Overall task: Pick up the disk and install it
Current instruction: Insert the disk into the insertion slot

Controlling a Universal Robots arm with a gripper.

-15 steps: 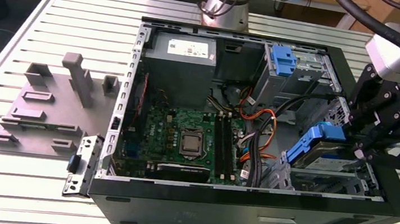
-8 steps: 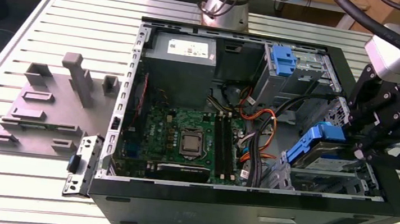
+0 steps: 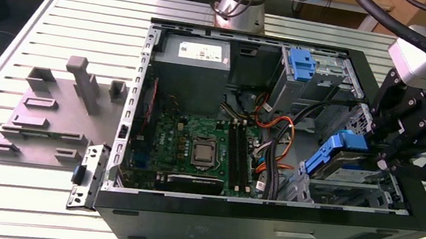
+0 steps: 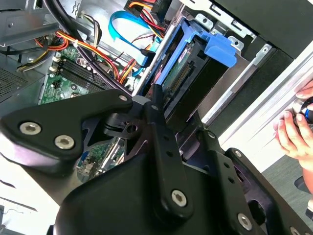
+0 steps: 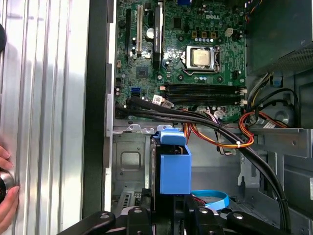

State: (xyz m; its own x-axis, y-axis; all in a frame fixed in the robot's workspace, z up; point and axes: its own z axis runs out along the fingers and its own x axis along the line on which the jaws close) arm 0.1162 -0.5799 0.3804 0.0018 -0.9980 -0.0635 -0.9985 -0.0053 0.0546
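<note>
The disk [image 3: 331,156], framed by its blue carrier bracket, stands on edge at the drive cage [image 3: 354,185] in the open computer case's front corner, on the exterior view's right. My gripper [image 3: 372,151] reaches in from that side and is shut on the disk. In the first wrist view the blue bracket [image 5: 174,169] sits just beyond my gripper [image 5: 166,210]. In the second wrist view the disk [image 4: 188,68] runs away from my gripper [image 4: 161,105], connector edge showing, with its blue handle [image 4: 220,49] at the far end.
The case holds a motherboard [image 3: 193,147], a grey power-supply box [image 3: 196,57], cable bundles [image 3: 276,127] and another blue carrier [image 3: 300,63] in the upper bay. A grey fixture [image 3: 52,119] lies on the slatted table. A person's hand [image 4: 293,127] rests outside the case wall.
</note>
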